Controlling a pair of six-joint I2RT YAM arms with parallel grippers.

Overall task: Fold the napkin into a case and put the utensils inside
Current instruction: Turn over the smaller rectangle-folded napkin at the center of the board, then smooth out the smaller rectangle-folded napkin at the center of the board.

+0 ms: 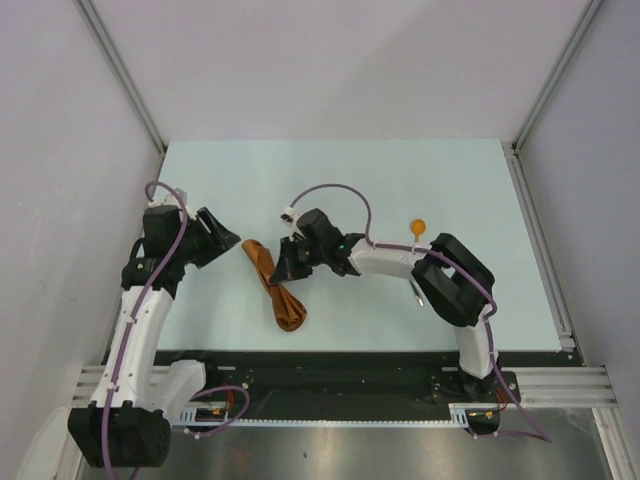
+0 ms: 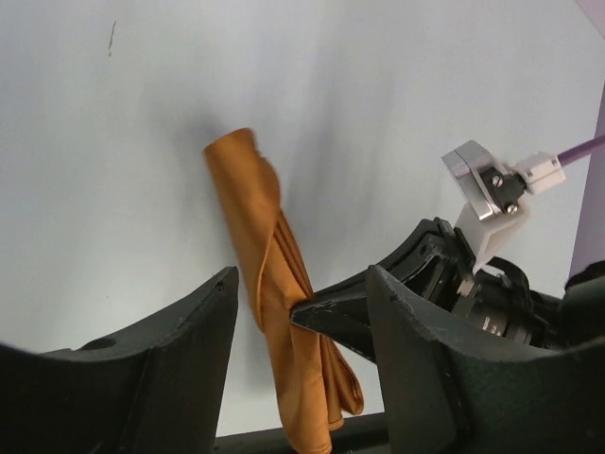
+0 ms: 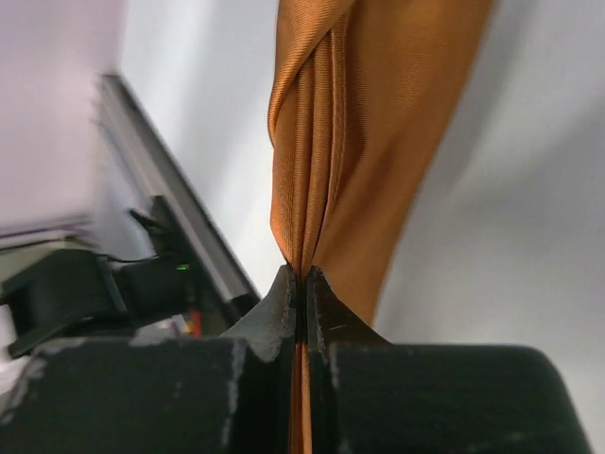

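The napkin (image 1: 276, 285) is held up by the right gripper near the table's (image 1: 340, 170) front edge, left of centre, between the two grippers. The spoon (image 1: 418, 230) is sitting right of centre, behind the right arm (image 1: 390, 258).

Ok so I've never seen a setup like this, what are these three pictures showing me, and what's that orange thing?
These are two robot arms bolted at the near edge of a pale table. One picture looks down from above; the other two come from small cameras on each arm's wrist, so each shows that arm's own fingers. The orange thing is a cloth napkin, bunched into a long twisted strip held above the table. The right hand is shut on a fold of it, as its wrist camera shows close up. The left hand is open beside the napkin, holding nothing. Farther back, an orange spoon peeks out behind the right arm.
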